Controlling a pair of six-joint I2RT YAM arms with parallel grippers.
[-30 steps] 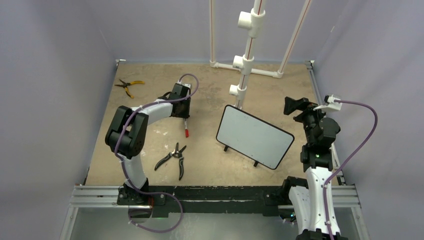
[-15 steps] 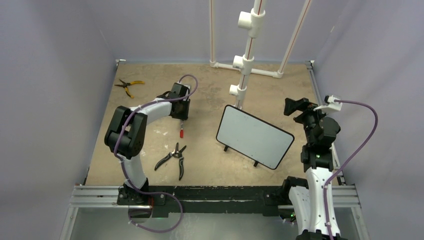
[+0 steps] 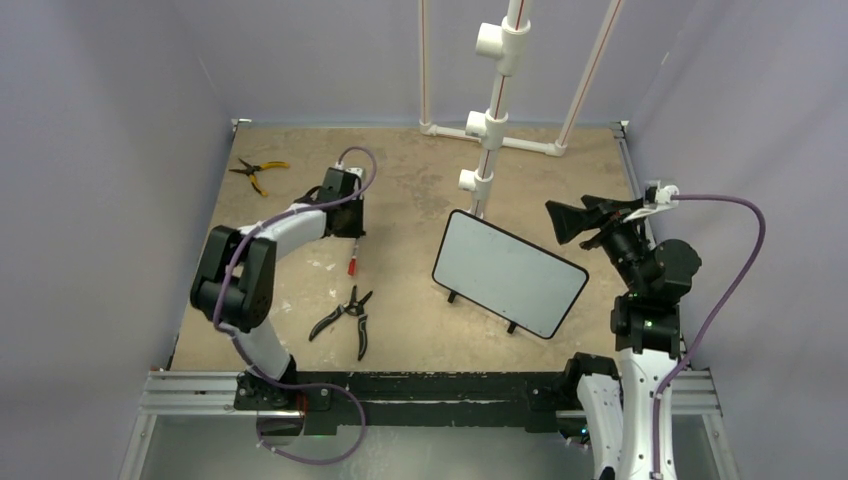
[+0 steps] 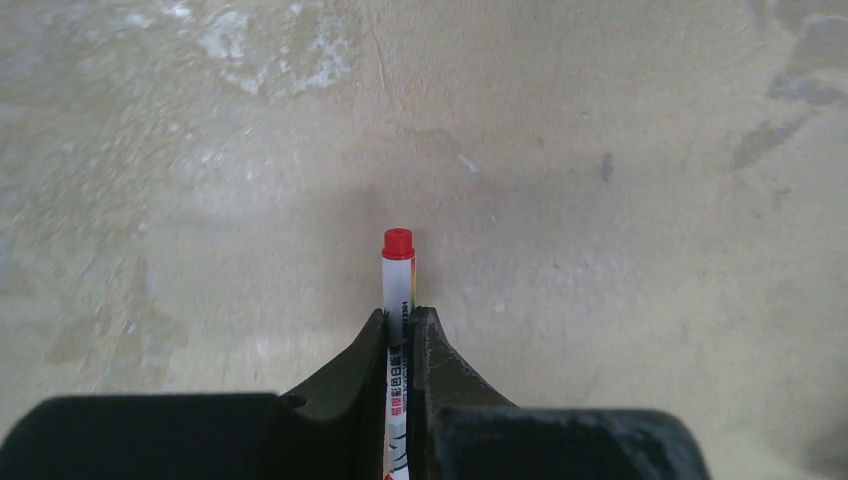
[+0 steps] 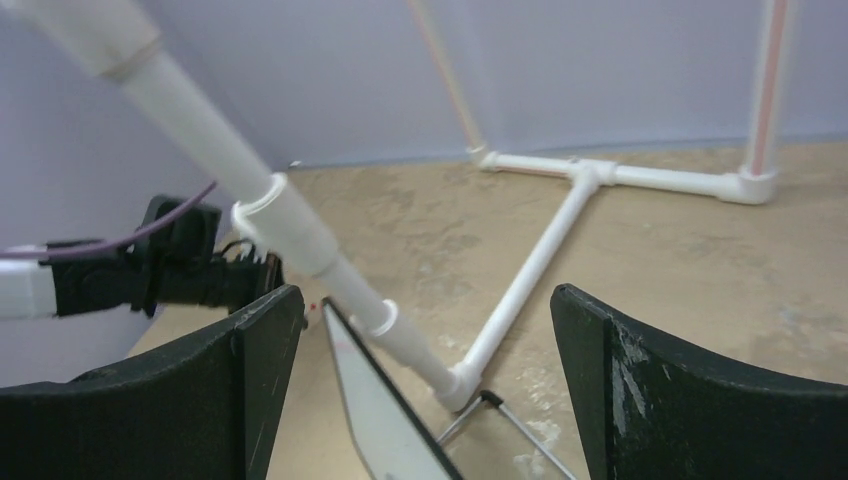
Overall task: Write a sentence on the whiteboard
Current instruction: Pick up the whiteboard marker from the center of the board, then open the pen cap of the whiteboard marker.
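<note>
The left pincer (image 4: 399, 318) is clamped on a red-capped marker (image 4: 397, 262), cap perhaps touching the tabletop (image 3: 420, 335). The whiteboard (image 3: 508, 272) stands tilted to its right. The right pincer (image 3: 558, 222) hangs wide open near the board's far right edge.

Left gripper (image 4: 400, 318) now tight on marker (image 4: 397, 262)

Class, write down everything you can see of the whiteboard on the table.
The whiteboard is a small rectangle with a glossy white face, thin black frame and rounded corners. Its face is blank, with no writing. It stands propped on small black feet on the tan table, turned at an angle, right of centre. A white pipe stand rises close behind; contact there is unclear. Nothing else is seen touching it.
</note>
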